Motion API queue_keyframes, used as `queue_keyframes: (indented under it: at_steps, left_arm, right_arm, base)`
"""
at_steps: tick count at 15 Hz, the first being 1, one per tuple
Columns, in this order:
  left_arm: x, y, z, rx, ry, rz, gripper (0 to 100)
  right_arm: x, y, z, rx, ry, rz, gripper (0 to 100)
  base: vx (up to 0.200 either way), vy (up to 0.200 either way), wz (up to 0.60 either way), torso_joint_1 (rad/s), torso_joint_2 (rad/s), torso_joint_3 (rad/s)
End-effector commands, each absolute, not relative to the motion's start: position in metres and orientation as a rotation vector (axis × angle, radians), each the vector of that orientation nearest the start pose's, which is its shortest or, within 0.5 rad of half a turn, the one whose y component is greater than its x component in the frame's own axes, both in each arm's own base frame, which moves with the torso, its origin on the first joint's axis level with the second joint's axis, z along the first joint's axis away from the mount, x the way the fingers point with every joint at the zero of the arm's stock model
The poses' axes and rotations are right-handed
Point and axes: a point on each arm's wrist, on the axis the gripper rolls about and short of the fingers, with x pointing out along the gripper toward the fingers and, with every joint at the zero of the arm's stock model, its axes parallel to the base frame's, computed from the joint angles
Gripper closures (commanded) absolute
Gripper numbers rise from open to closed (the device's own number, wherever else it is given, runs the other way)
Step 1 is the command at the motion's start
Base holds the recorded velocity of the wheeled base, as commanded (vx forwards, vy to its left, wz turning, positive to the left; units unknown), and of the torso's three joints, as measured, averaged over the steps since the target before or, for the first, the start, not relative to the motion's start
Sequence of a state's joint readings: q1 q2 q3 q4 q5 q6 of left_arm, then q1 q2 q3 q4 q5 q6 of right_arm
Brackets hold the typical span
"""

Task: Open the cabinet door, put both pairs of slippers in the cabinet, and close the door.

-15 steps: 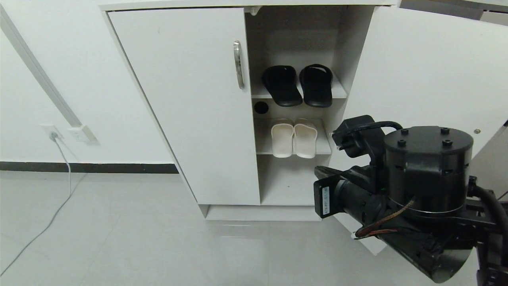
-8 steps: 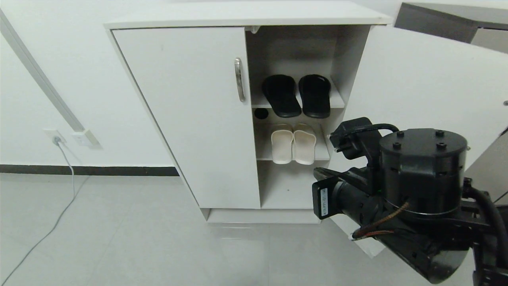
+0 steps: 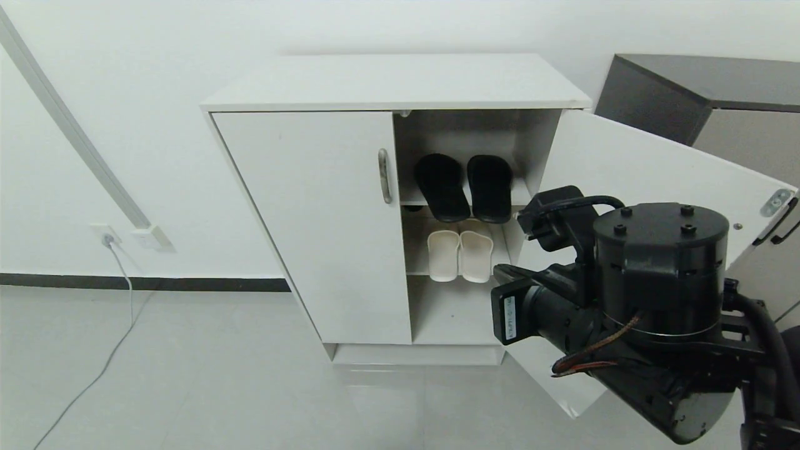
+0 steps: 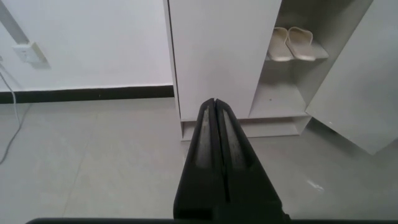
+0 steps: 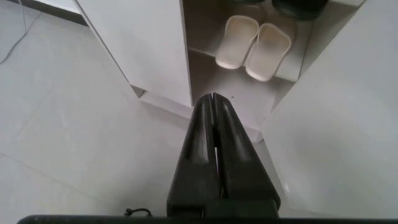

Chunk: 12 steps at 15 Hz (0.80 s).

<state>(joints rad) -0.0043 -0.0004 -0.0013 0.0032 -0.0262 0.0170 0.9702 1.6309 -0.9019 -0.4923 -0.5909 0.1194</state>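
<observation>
The cabinet (image 3: 400,81) stands on the floor (image 3: 219,387) against the wall. Its left door (image 3: 312,219) is shut and its right door (image 3: 625,181) is swung out to the right. In the open right half, the upper pair of slippers (image 3: 465,186) lies side by side on the top shelf. The lower pair of slippers (image 3: 460,255) lies side by side on the shelf beneath. A wall socket (image 3: 106,237) sits left of the cabinet, its cable (image 3: 122,325) trailing to the floor. The left gripper (image 4: 214,101) hangs over the floor before the shut door. The right gripper (image 5: 213,96) hangs before the open half.

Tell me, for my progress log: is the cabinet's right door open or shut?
Open. The right door stands swung outward, leaving the black slippers and white slippers inside in plain sight.
</observation>
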Motion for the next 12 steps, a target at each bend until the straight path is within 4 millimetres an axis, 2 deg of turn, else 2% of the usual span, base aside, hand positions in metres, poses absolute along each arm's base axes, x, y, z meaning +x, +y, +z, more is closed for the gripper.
queue_keyframes:
  at_steps: [1, 12]
  left_arm:
    - [-0.0229, -0.0005, 0.0756, 0.017, 0.001, -0.031, 100]
    - [-0.0229, -0.0004, 0.0756, 0.017, 0.001, -0.029, 100]
  right_arm:
    - [0.1769, 0.2366, 0.2155, -0.052, 0.193, 0.367, 100]
    - [0.1768, 0.2364, 0.2149, -0.054, 0.195, 0.367, 100]
  base:
    - [0.0, 0.0, 0.0, 0.154, -0.48, -0.325]
    - [0.0, 0.0, 0.0, 0.19, -0.51, -0.313]
